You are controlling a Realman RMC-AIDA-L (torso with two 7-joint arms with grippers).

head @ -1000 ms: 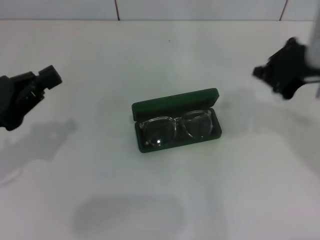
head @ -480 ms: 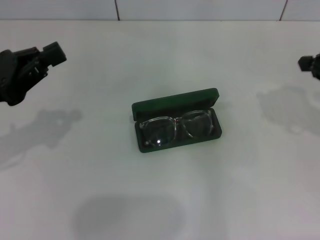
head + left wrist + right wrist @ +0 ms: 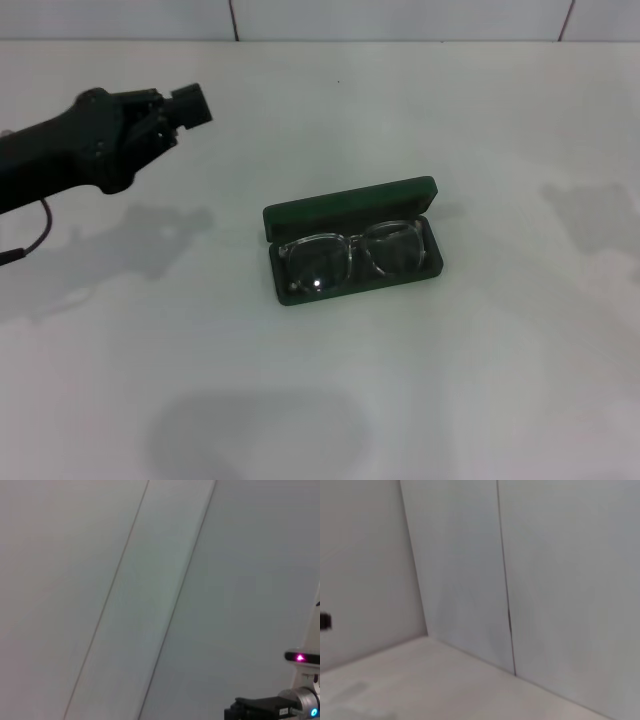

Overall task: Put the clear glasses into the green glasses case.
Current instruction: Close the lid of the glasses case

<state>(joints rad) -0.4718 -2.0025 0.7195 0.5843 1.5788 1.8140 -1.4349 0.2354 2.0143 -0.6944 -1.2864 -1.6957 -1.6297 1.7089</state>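
Plain white matte table [image 3: 450, 380] is filling most of the head view, with soft grey shadows lying on it. White panelled wall [image 3: 400, 18] with thin dark seams is running along its far edge.

A bare test room or lab is showing here: a plain white worktop [image 3: 480, 380] is running up to pale panelled walls [image 3: 560, 580] with thin seams, and a mounted device [image 3: 300, 657] is glowing with a pink indicator light beside them.
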